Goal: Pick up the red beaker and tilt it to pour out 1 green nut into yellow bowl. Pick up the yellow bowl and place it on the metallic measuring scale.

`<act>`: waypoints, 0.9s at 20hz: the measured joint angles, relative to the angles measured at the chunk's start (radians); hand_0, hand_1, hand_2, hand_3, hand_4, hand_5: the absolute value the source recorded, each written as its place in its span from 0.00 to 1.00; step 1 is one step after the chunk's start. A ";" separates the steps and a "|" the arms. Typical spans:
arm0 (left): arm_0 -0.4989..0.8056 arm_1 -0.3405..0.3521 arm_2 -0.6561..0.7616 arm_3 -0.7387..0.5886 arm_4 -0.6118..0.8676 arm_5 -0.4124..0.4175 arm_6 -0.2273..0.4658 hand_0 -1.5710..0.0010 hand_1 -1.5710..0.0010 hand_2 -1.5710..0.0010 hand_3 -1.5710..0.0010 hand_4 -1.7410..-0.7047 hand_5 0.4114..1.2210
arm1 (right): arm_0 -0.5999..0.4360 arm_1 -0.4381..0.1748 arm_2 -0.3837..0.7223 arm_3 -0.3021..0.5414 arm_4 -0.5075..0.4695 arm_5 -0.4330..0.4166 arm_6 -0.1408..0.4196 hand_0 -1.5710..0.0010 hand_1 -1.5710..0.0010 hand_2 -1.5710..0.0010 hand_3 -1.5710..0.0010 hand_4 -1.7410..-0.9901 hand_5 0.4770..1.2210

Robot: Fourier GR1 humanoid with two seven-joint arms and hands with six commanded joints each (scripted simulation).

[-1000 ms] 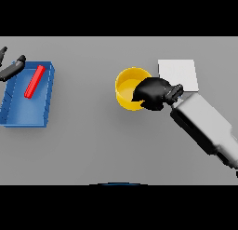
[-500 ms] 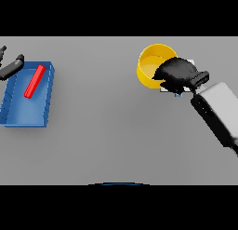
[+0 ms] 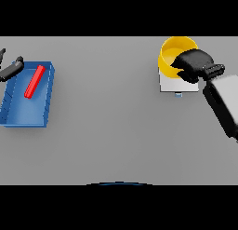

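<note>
The right hand (image 3: pixel 194 65), at the upper right of the frame, has its fingers curled over the rim of the yellow bowl (image 3: pixel 170 57), gripping it above the pale scale (image 3: pixel 174 84), close to the table's (image 3: pixel 111 126) far edge. The bowl looks round and open-topped. The wide middle of the table lies open. At the far left, the left hand (image 3: pixel 10 70) shows straight fingers beside the blue tray (image 3: pixel 18 118), which holds the red beaker (image 3: pixel 34 81) lying flat.

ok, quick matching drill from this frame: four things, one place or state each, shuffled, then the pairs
Things:
1. yellow bowl
2. red beaker
3. left hand
4. metallic measuring scale

Places:
A. lying in the blue tray
B. at the tray's far left corner
C. partly covered by the bowl
D. gripped by the right hand

Pairs: 1-D, 2-A, 3-B, 4-C
</note>
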 measured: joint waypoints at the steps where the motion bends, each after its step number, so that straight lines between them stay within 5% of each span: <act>1: 0.001 -0.002 -0.002 0.003 -0.003 0.002 0.000 1.00 1.00 1.00 1.00 0.85 0.46 | -0.002 0.005 -0.004 0.036 -0.001 -0.017 -0.020 0.00 0.00 0.06 0.23 0.00 1.00; 13: -0.019 -0.005 -0.012 0.035 -0.022 0.001 -0.011 1.00 1.00 1.00 1.00 0.87 0.46 | -0.022 0.037 -0.013 0.205 0.000 -0.067 -0.039 0.00 0.00 0.13 0.08 0.00 1.00; 15: -0.025 -0.008 -0.018 0.024 -0.024 0.003 -0.004 1.00 1.00 1.00 1.00 0.87 0.45 | -0.022 0.036 -0.016 0.216 -0.002 -0.074 -0.046 0.00 0.05 0.09 0.21 0.00 1.00; 16: -0.026 -0.007 -0.018 0.032 -0.027 0.002 -0.002 1.00 1.00 1.00 1.00 0.87 0.45 | -0.018 0.044 -0.015 0.221 -0.004 -0.075 -0.044 0.01 0.09 0.15 0.29 0.08 1.00; 18: -0.023 -0.006 -0.016 0.032 -0.024 -0.001 0.000 1.00 1.00 1.00 1.00 0.87 0.45 | -0.022 0.044 -0.015 0.223 -0.002 -0.068 -0.027 0.15 0.28 0.36 0.48 0.20 0.80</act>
